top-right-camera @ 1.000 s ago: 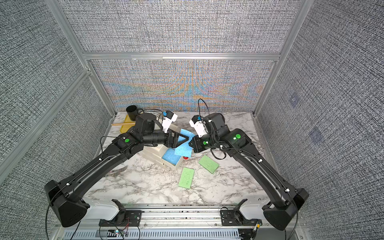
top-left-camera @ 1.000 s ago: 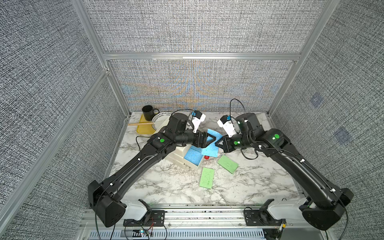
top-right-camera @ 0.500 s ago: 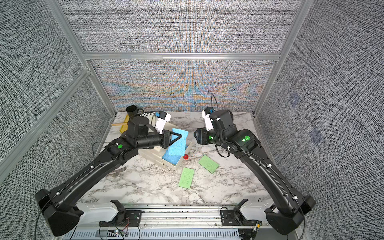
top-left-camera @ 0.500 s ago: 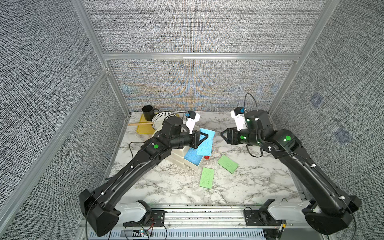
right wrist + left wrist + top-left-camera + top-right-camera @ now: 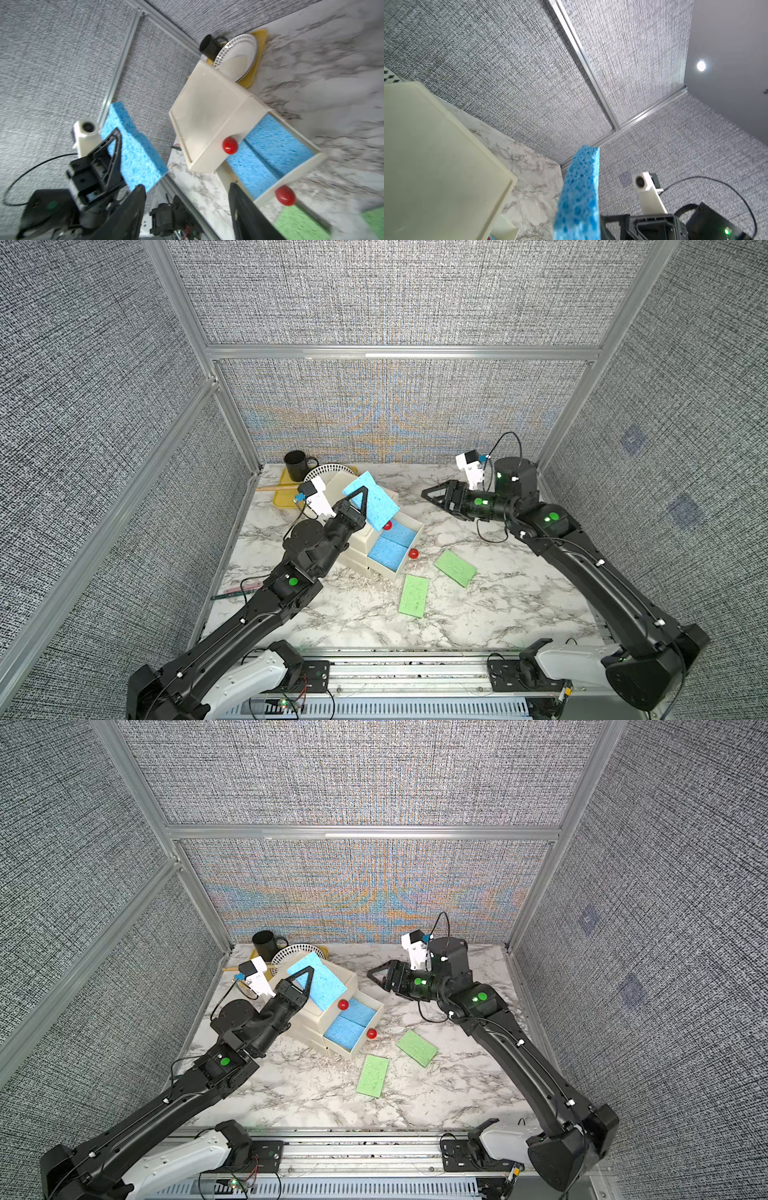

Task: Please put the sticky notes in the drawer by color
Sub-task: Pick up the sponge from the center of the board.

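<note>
Both top views catch a handover just done: my left claw (image 5: 362, 495) now pinches the blue spongy rectangular sticky note (image 5: 380, 506) above the cream-white three-drawer cabinet (image 5: 338, 485), its blue-filled drawer (image 5: 417, 537) open; my right claw (image 5: 430, 493), spread wide, has backed off.

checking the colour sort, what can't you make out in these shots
Top drawer of the cabinet: shut, contents unseen in every view.
Left hand: far finger hidden behind the blue pad in both top views.
A green pad: blurred and cropped in the right wrist view.
Yellow tray: mostly behind plate and mug in both top views.
</note>
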{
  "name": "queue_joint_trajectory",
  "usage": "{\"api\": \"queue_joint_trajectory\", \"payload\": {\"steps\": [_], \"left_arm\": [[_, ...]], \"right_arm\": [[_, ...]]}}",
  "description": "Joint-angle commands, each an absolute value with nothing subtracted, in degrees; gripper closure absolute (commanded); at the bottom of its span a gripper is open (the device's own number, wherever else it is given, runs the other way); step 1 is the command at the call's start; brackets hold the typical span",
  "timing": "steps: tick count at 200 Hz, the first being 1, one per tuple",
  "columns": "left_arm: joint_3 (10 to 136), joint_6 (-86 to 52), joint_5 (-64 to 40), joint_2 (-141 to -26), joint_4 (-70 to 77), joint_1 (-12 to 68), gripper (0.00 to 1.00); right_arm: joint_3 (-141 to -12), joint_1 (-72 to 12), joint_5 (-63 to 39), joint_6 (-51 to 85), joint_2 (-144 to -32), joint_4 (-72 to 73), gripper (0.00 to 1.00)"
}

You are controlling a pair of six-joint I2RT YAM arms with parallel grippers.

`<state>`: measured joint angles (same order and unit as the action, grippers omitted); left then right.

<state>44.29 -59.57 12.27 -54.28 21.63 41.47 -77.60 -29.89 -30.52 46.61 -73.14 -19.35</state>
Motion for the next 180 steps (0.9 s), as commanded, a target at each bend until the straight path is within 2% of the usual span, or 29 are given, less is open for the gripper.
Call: {"api": "queue_joint_trajectory", "payload": {"steps": [1,29,137,153,161,168,171,178,180], "left_arm": [[42.70,-64.71,15.61,-54.13,29.84,41.48,0.99],[42.08,-66.32,14.73,-55.06,31.41,41.48,0.99],[41.10,-68.31,14.42,-55.37,33.57,41.51,0.98],[41.14,-68.27,14.20,-55.29,32.86,41.53,0.99],[41.53,-68.04,14.06,-55.07,31.77,41.48,0.98],[42.02,-67.69,14.11,-54.81,29.85,41.48,0.98],[42.47,-67.56,14.12,-54.76,28.70,41.48,0.95],[43.44,-66.88,14.09,-54.50,25.70,41.49,0.78],[43.77,-66.45,14.07,-54.43,24.80,41.48,0.74]], "right_arm": [[-77.25,-31.65,-35.34,52.21,-74.20,-6.70,0.34],[-78.06,-34.36,-37.03,54.22,-77.27,-2.83,0.33],[-83.68,-39.88,-36.69,54.32,-86.65,-5.37,0.34],[-83.85,-39.96,-36.56,54.47,-86.83,-4.89,0.45],[-83.80,-39.97,-36.35,54.49,-86.68,-4.92,0.59],[-83.76,-39.97,-35.96,54.45,-86.43,-5.13,0.77],[-83.76,-39.97,-35.69,54.32,-86.32,-5.43,0.85],[-83.99,-39.98,-34.92,53.92,-86.03,-6.60,1.00],[-84.13,-39.92,-34.61,53.78,-86.00,-7.01,1.00]]}}
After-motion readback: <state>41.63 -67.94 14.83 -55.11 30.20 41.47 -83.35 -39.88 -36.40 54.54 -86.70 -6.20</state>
